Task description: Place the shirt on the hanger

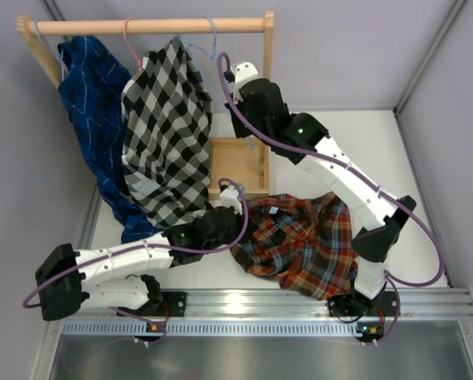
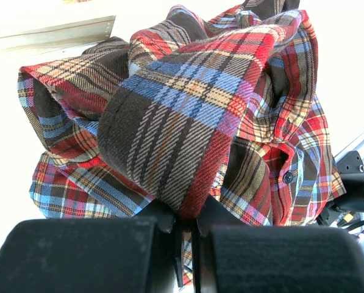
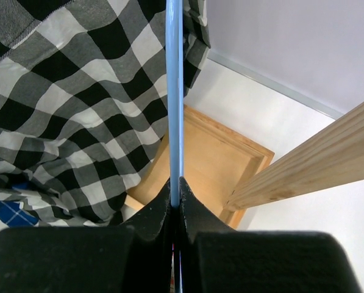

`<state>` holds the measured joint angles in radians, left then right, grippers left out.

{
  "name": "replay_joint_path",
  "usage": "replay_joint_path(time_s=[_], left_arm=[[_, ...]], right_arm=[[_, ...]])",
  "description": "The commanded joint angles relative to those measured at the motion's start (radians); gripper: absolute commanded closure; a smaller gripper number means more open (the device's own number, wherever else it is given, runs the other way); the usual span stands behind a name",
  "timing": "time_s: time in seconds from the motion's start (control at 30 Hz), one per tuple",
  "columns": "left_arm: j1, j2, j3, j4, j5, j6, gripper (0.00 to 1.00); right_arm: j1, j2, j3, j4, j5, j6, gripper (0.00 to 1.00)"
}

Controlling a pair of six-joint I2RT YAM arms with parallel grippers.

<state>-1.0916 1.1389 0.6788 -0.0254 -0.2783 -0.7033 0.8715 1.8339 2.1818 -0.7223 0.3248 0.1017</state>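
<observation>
The plaid shirt (image 1: 303, 241) lies crumpled on the table between the arms and fills the left wrist view (image 2: 188, 104). My left gripper (image 1: 234, 207) is at its left edge, shut on a fold of the fabric (image 2: 191, 210). The light-blue hanger (image 1: 211, 32) hangs by its hook on the wooden rail, right of the checked shirt. My right gripper (image 1: 234, 79) is up at the rail and shut on the hanger's thin bar (image 3: 174, 91), which runs straight up from between the fingertips (image 3: 175, 194).
A wooden rack's rail (image 1: 153, 26) carries a black-and-white checked shirt (image 1: 169, 134), a dark blue shirt (image 1: 93, 103) and a pink hanger hook (image 1: 129, 36). The rack's wooden base tray (image 1: 236, 162) sits below, and its post (image 3: 303, 171) is close to the right gripper.
</observation>
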Motion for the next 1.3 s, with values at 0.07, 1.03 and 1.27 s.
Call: replay_joint_path(time_s=[0.07, 1.03, 1.27], left_arm=[[0.004, -0.011, 0.018, 0.03, -0.021, 0.013, 1.0], [0.067, 0.03, 0.146, -0.096, -0.096, -0.01, 1.0], [0.231, 0.1, 0.197, -0.1, 0.077, 0.025, 1.0]], right_arm=[[-0.006, -0.113, 0.001, 0.138, -0.003, -0.005, 1.0], [-0.029, -0.688, -0.56, 0.207, -0.253, -0.019, 1.0], [-0.029, -1.118, -0.867, -0.107, -0.265, 0.006, 1.0]])
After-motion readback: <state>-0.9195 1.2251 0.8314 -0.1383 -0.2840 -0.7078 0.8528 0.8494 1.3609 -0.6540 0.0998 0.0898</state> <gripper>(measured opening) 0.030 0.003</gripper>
